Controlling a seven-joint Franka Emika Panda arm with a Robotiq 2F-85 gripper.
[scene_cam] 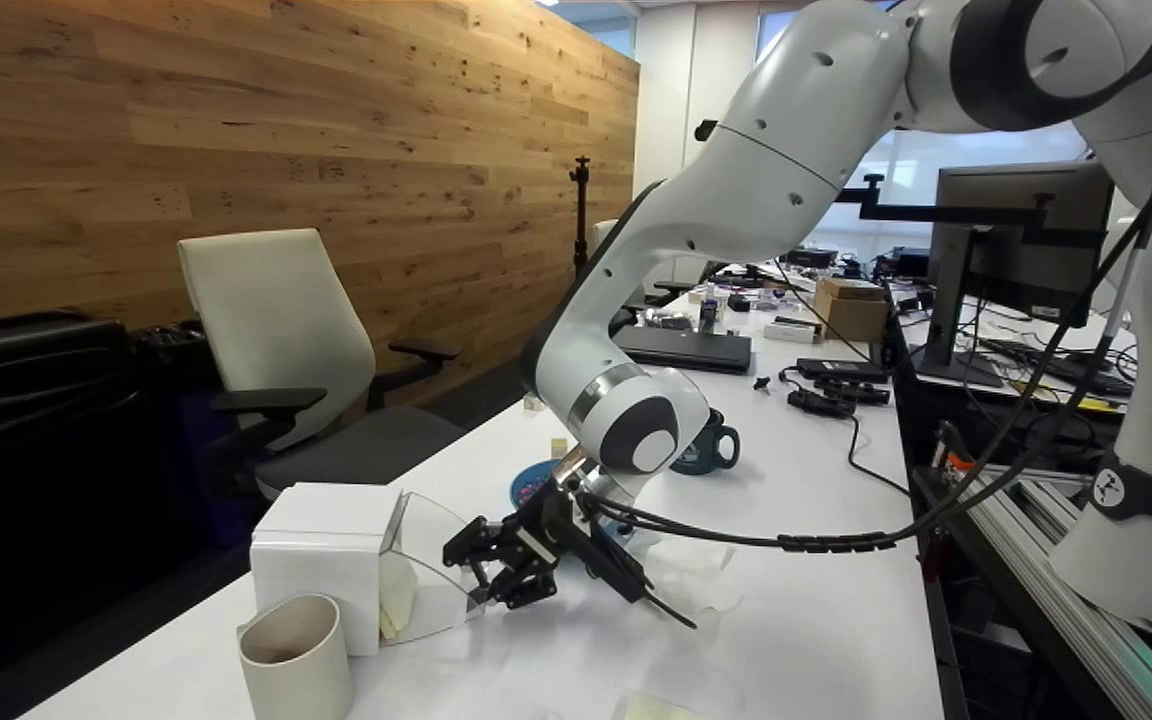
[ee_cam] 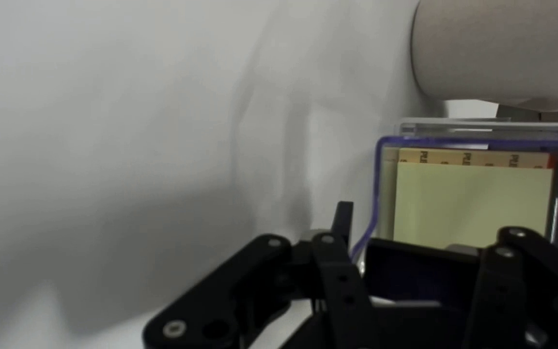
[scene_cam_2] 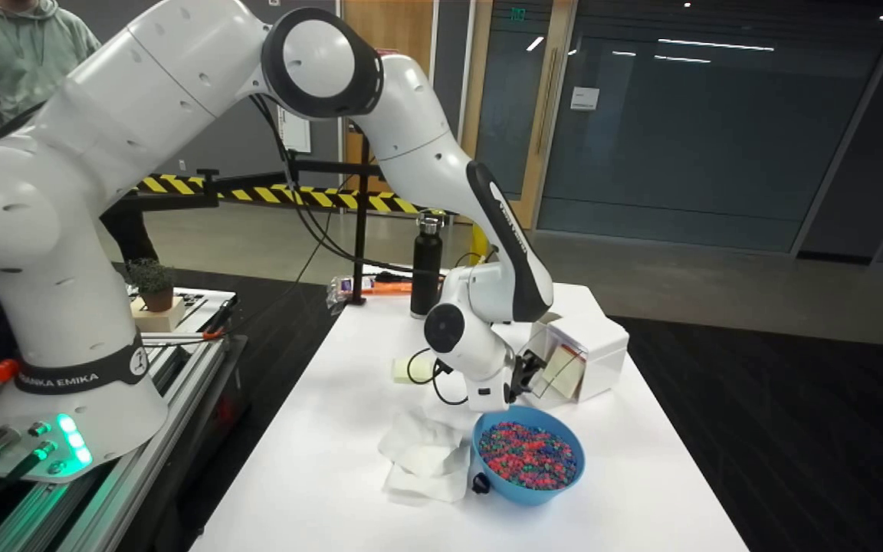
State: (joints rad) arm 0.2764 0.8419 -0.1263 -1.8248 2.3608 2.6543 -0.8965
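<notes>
At 7 o'clock in an exterior view, the bottom edge crops a beige cup (scene_cam: pixel 298 682), while the arm (scene_cam: pixel 776 170) and gripper (scene_cam: pixel 483 594) block most of a blue bowl (scene_cam: pixel 524 474). In the wrist view, the gripper masks the end of a clear lid (ee_cam: pixel 377 184) at 5 o'clock, leaving contact unclear. In an exterior view, the top edge cuts off 1 person (scene_cam_2: pixel 21 57) near the neck at 10 o'clock; a wall sign (scene_cam_2: pixel 585 99) at 1 o'clock is too small to read.
</notes>
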